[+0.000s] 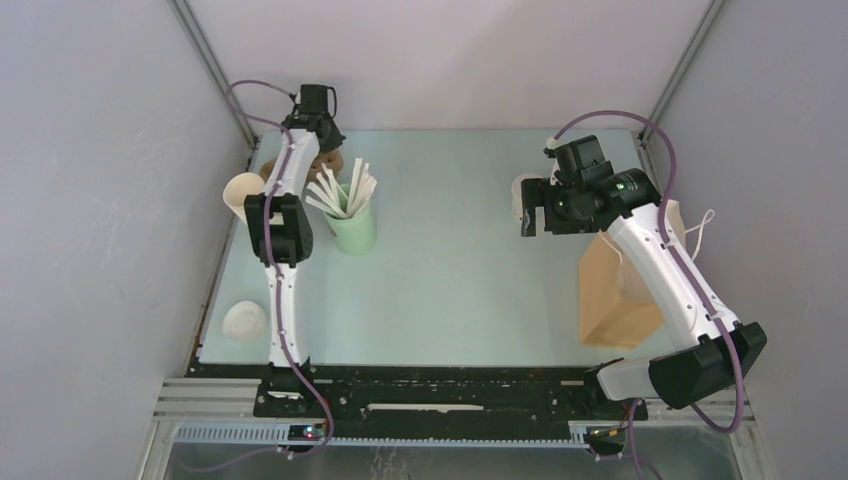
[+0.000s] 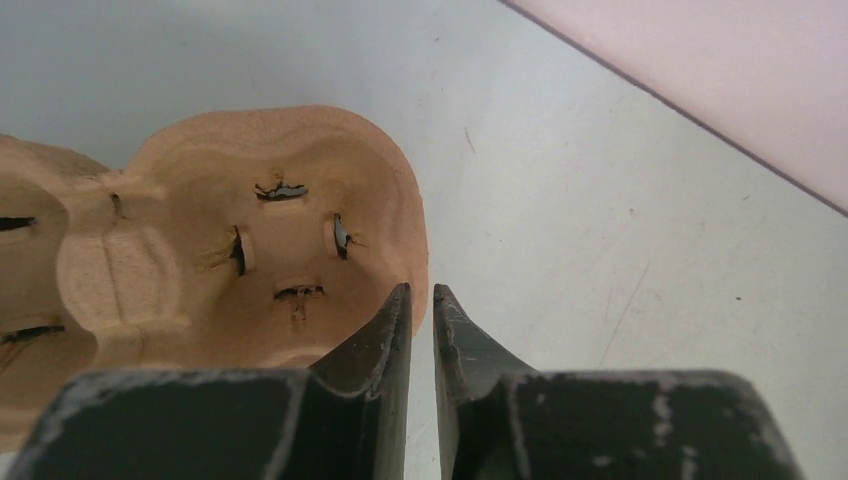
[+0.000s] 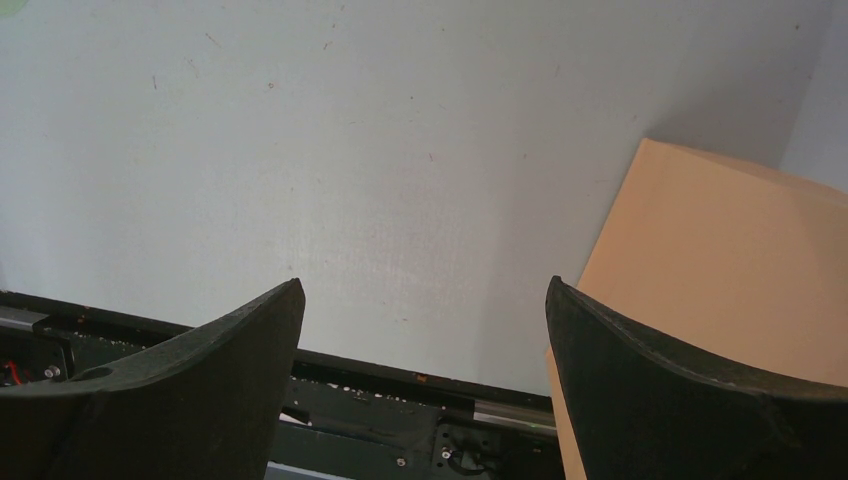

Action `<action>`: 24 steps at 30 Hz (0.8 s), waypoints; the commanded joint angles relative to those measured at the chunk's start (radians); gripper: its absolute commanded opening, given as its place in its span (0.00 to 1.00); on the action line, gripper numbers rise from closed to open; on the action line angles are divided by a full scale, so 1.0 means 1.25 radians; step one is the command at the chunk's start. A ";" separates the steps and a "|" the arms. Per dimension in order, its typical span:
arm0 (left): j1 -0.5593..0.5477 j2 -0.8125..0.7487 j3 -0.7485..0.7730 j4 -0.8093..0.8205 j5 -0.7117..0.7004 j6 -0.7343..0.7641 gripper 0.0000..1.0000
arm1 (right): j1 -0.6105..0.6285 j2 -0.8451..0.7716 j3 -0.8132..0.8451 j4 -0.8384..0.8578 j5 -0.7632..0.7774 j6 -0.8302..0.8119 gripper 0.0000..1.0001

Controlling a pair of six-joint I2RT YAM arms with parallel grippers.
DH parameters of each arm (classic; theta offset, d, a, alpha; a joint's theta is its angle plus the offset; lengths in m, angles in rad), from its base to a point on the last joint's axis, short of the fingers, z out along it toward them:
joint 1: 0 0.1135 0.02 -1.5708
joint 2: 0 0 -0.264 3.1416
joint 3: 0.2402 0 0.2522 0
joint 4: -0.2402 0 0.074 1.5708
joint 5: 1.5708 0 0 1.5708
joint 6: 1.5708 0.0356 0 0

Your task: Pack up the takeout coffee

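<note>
- Packing looks barely started: the takeout coffee (image 1: pixel 519 196) stands on the worktop (image 1: pixel 460 280) just beyond the paper bag (image 1: pixel 615 300), not inside it.
- Near the bag, beside that cup, the right end effector (image 3: pixel 424 290) hangs wide and empty.
- Far across from the bag, the left end effector (image 2: pixel 421 295) sits narrow, empty above the pulp carrier (image 2: pixel 250 200).
- Left to do, I'd judge: seat the cup, then bag it.

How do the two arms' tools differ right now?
The left tool is nearly closed above the brown cup carrier; the right tool gapes wide, holding nothing. Left reaches the far-left corner; right hovers near the paper bag. Both have two dark fingers.
</note>
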 commanded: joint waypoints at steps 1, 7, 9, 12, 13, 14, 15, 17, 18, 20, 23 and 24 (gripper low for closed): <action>0.002 -0.100 -0.021 0.008 -0.022 0.025 0.18 | -0.006 -0.019 0.013 0.008 0.004 -0.002 0.99; 0.005 -0.102 -0.022 0.005 -0.018 0.028 0.22 | -0.005 -0.023 0.014 0.009 0.002 -0.001 0.99; 0.006 -0.089 -0.023 -0.001 -0.018 0.024 0.35 | -0.004 -0.023 0.013 0.009 0.002 -0.001 0.99; 0.003 -0.066 -0.021 -0.007 0.001 0.013 0.41 | -0.004 -0.024 0.013 0.008 0.003 -0.002 0.99; 0.000 -0.062 -0.021 -0.007 -0.001 0.014 0.41 | -0.004 -0.024 0.013 0.008 0.004 -0.002 1.00; -0.002 -0.057 -0.021 -0.009 -0.004 0.017 0.41 | -0.004 -0.023 0.013 0.009 0.004 -0.002 1.00; -0.004 -0.052 -0.022 -0.010 -0.004 0.018 0.42 | -0.004 -0.023 0.014 0.008 0.004 -0.002 0.99; -0.004 -0.043 -0.021 -0.019 -0.004 0.019 0.42 | -0.004 -0.020 0.016 0.008 0.004 -0.002 1.00; -0.004 -0.041 -0.023 -0.024 -0.006 0.022 0.42 | -0.004 -0.018 0.017 0.008 0.005 -0.002 1.00; -0.007 -0.042 -0.033 -0.027 -0.008 0.031 0.42 | -0.004 -0.016 0.018 0.008 0.003 -0.002 1.00; -0.006 -0.039 -0.039 -0.032 -0.007 0.038 0.42 | -0.004 -0.013 0.019 0.009 0.002 -0.002 0.99; -0.007 -0.035 -0.038 -0.036 -0.004 0.038 0.42 | -0.004 -0.012 0.019 0.008 0.001 -0.001 0.99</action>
